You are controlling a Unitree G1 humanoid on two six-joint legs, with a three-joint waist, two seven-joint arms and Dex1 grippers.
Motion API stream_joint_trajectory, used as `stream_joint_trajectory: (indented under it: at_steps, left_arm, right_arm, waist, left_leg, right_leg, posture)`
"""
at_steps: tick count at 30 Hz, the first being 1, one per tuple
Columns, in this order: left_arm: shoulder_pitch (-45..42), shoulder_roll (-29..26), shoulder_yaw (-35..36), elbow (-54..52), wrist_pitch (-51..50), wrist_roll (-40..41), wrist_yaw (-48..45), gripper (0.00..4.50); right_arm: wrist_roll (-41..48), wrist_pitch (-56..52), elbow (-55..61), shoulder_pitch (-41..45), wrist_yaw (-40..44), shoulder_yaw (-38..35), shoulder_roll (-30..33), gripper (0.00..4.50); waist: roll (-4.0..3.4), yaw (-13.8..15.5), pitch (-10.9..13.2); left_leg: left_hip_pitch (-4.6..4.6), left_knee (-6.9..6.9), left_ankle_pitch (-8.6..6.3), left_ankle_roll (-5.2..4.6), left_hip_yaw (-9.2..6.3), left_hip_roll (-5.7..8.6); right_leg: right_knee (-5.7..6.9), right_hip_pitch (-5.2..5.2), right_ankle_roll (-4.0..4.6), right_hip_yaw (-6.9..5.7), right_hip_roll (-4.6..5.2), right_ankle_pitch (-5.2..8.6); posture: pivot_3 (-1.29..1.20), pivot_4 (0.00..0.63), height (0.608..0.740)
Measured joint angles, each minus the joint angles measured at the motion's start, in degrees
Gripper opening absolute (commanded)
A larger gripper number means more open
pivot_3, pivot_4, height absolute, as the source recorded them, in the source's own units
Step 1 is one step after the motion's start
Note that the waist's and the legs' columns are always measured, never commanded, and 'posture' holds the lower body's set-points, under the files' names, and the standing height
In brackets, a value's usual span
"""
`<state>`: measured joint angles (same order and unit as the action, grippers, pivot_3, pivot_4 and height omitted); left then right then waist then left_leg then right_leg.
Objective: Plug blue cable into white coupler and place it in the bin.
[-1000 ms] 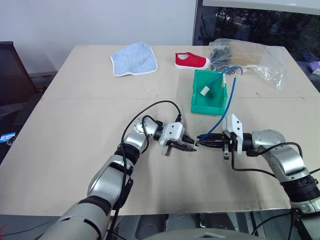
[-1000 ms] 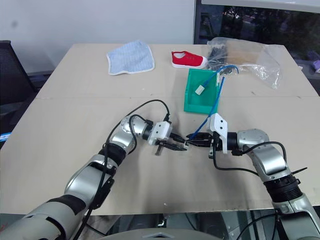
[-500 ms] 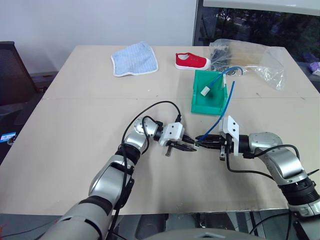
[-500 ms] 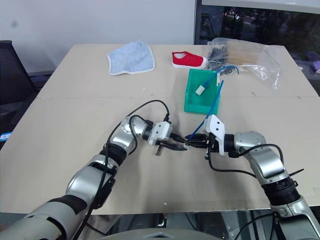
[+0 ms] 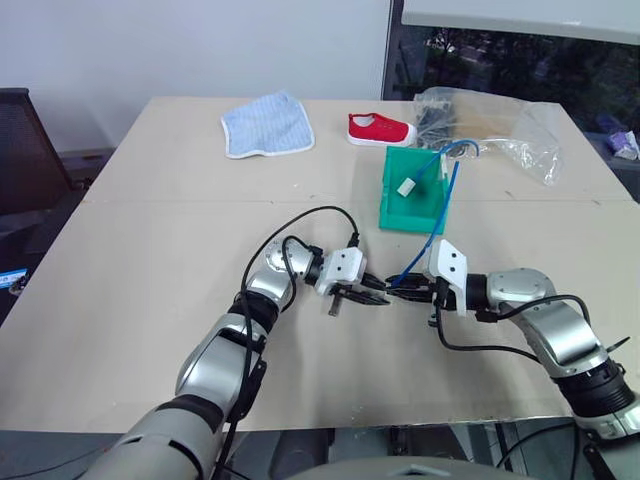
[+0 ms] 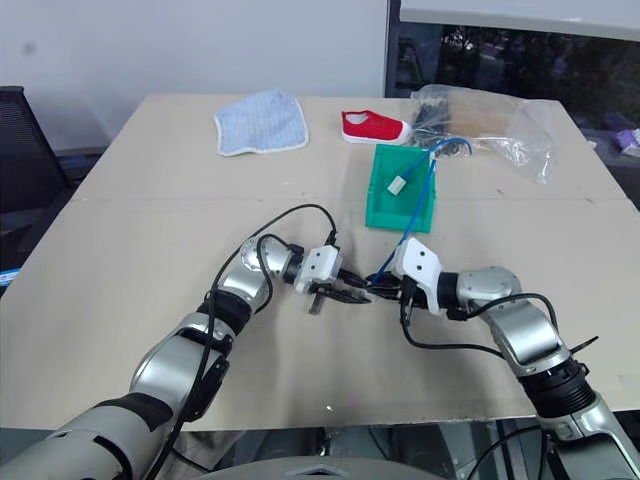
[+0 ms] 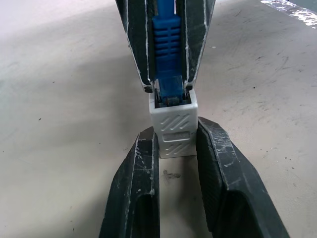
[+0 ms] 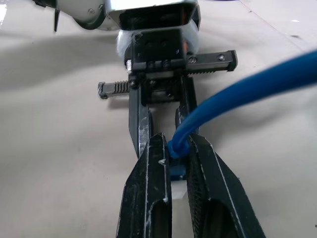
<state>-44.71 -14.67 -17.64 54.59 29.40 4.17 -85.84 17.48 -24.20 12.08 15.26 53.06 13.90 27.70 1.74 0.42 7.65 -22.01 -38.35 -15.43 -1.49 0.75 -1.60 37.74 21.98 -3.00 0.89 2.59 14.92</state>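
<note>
Pinching the white coupler (image 7: 173, 130) between its fingers, the left gripper (image 5: 372, 295) points its socket straight at the right gripper (image 5: 407, 291), which is clamped on the blue cable (image 5: 437, 211) just behind the plug. The plug's long axis lines up with the coupler's, its tip inside the socket mouth. Both sit on the near side of the bin (image 5: 415, 190), over the table (image 5: 150, 250); the cable arcs back to the bin. Compared with a second ago, the right gripper has closed in on the left.
</note>
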Motion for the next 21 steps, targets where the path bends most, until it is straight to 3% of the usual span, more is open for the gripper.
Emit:
stream_joint_trajectory:
  at_steps: [3, 6, 10, 14, 21]
  left_arm:
    - [0.2, -0.3, 0.8, -0.3, -0.4, 0.2, -0.4, 0.44]
    - [0.7, -0.3, 1.3, -1.6, -1.2, 0.2, -0.3, 0.44]
    - [2.6, -0.7, 1.9, -6.0, -6.8, 0.9, 0.0, 2.33]
    - [6.4, -1.5, 2.5, -13.4, -10.2, 0.5, 4.8, 4.3]
    - [13.1, -5.3, 7.0, -39.3, -34.9, 5.1, 15.9, 4.45]
  right_arm:
    - [5.9, -5.3, -0.9, -1.1, -1.2, -4.3, -4.0, 0.0]
    - [8.8, -9.1, -0.9, -0.3, -1.0, -5.7, -3.4, 0.0]
    - [10.3, -10.7, -0.2, 2.1, 0.5, -5.6, -1.7, 0.0]
    - [11.8, -11.4, 1.3, 4.9, 1.6, -5.7, -0.5, 0.0]
    - [16.2, -19.6, -2.0, 14.6, 3.4, -8.2, 4.5, 0.0]
  waist:
    - [-0.19, -0.7, 0.2]
    - [-0.32, -0.9, 0.4]
    - [-0.41, -1.0, 0.5]
    - [-0.47, -0.8, 0.5]
    - [-0.61, -1.2, 1.2]
  left_leg:
    - [-0.02, 0.0, 0.0, 0.0, -0.19, -0.05]
    - [-0.16, -0.03, 0.0, 0.0, -0.23, 0.01]
    - [-0.76, -0.07, 0.0, 0.0, -0.32, 0.09]
    - [-0.79, -0.05, 0.0, 0.0, -0.41, 0.09]
    - [-0.83, -0.06, 0.01, 0.0, -0.48, 0.03]
  right_leg:
    - [0.03, 0.03, 0.01, 0.07, -0.02, -0.01]
    - [0.01, 0.14, 0.0, 0.06, 0.03, -0.02]
    - [0.06, 0.69, -0.03, 0.01, 0.07, -0.03]
    - [0.04, 0.69, -0.07, -0.08, 0.1, -0.01]
    - [0.14, 0.73, -0.06, -0.11, 0.13, -0.02]
  posture:
    - [0.0, 0.15, 0.74]
    - [0.0, 0.15, 0.74]
    - [0.0, 0.15, 0.74]
    - [0.0, 0.15, 0.74]
    - [0.0, 0.15, 0.74]
